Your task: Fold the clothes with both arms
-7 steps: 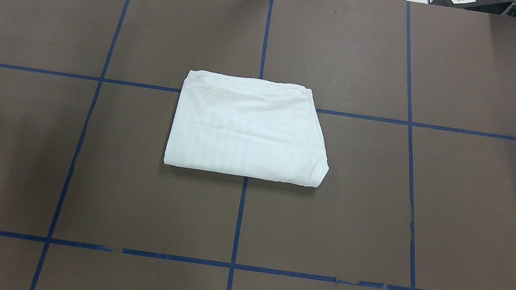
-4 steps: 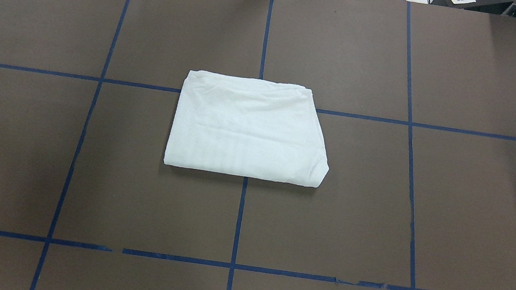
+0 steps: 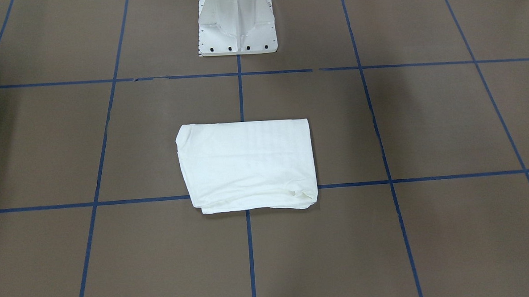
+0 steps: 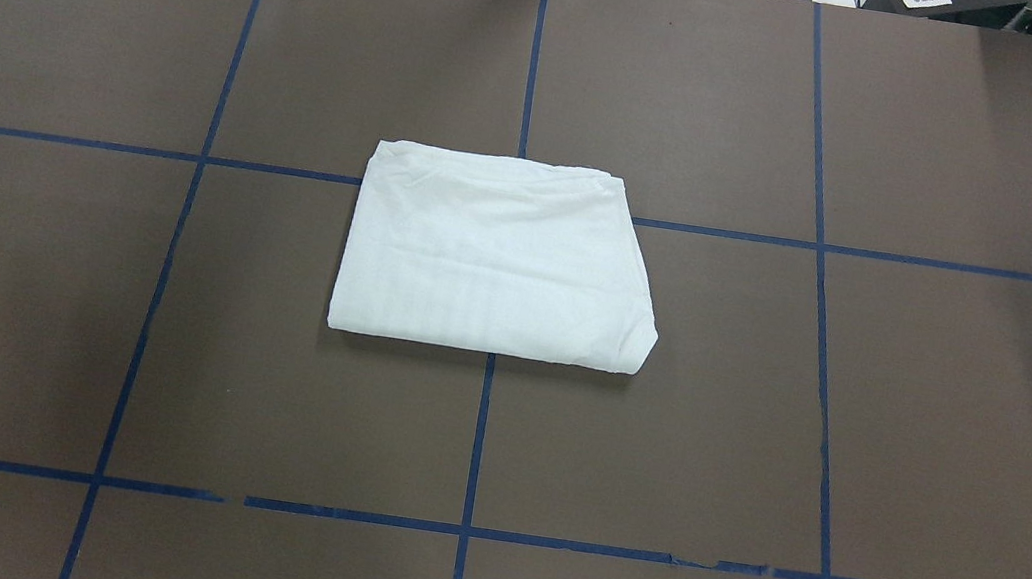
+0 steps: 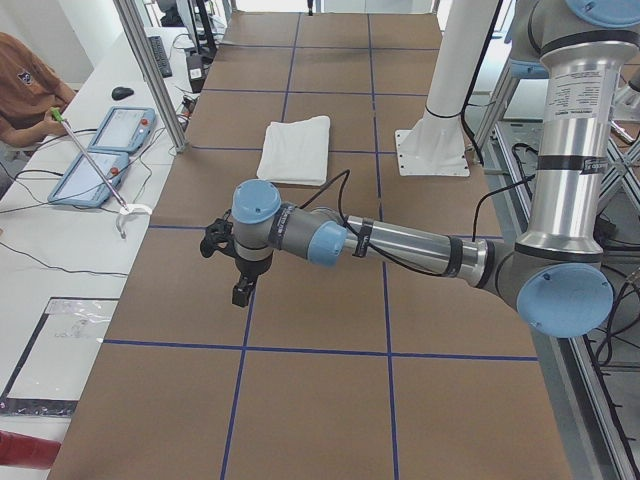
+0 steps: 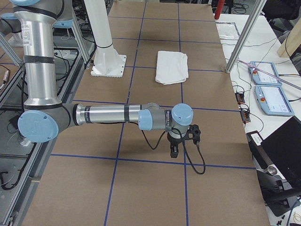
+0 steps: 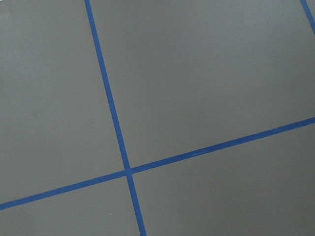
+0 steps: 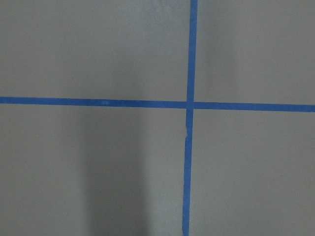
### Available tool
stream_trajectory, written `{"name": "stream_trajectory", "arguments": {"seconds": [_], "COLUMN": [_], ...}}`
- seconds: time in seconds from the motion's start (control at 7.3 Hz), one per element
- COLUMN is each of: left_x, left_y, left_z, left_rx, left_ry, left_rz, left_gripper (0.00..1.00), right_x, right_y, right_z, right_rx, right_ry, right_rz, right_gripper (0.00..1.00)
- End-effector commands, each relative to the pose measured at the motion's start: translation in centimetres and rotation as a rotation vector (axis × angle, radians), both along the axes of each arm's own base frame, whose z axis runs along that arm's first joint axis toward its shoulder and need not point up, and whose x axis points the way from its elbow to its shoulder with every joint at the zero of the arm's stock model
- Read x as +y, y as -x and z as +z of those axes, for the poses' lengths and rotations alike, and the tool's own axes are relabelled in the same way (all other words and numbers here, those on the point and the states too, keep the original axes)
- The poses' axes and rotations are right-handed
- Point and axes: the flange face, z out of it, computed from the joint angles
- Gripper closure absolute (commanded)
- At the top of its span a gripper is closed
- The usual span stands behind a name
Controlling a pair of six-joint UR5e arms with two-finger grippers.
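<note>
- T-shirt (image 3: 247, 167), seen from the front-facing camera, lies folded into a rough white rectangle flat on the brown counter (image 3: 424, 123). It covers a crossing of the blue tape lines (image 3: 240, 96). The white pedestal base (image 3: 237, 22) stands beyond it, well apart.
- Overhead exterior: the folded T-shirt (image 4: 495, 256) sits at the counter's middle, with its far edge just past one cross line. The right-hand near corner bulges out a little, and the pedestal's bolted plate shows at the bottom edge.
- Exterior left: the left arm (image 5: 400, 245) reaches high above the counter with its jaws pointing down over the brown surface. Whether they are open or closed I cannot tell from this angle. The T-shirt lies farther along, near the pedestal and well apart from the arm. A person in an orange sleeve (image 5: 25, 85) sits at a side desk by two teach pendants (image 5: 100, 150).
- Exterior right: the right arm (image 6: 108, 114) stretches out the same way, jaws down near a blue line, their state again not readable. The T-shirt lies well beyond it.
- Left wrist-mounted: brown counter with two blue lines crossing.
- Right wrist-mounted: brown counter, a blue crossing and a soft shadow.
</note>
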Motion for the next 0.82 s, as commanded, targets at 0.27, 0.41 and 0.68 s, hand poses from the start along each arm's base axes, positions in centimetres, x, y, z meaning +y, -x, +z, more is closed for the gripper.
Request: {"name": "stream_trajectory", "arguments": {"seconds": [0.27,0.41,0.68], "left_x": [0.3,0.3,0.1], "left_y": [-0.3,-0.3,-0.3], "left_z": [-0.7,-0.7,-1.0], "left_rx": [0.009,0.009,0.007], "left_ry": [-0.017,-0.015,-0.021], "left_rz": [0.006,0.006,0.007], "left_gripper": [0.00,0.00,0.00], "right_x": [0.5,0.4,0.4], "right_y": [0.1,0.1,0.1], "right_z": [-0.8,-0.9,-1.2], "right_rx": [-0.007,-0.009,-0.010], "right_ry": [-0.003,-0.007,-0.014], "right_rz": [0.012,0.011,0.011], "right_gripper": [0.00,0.00,0.00]}}
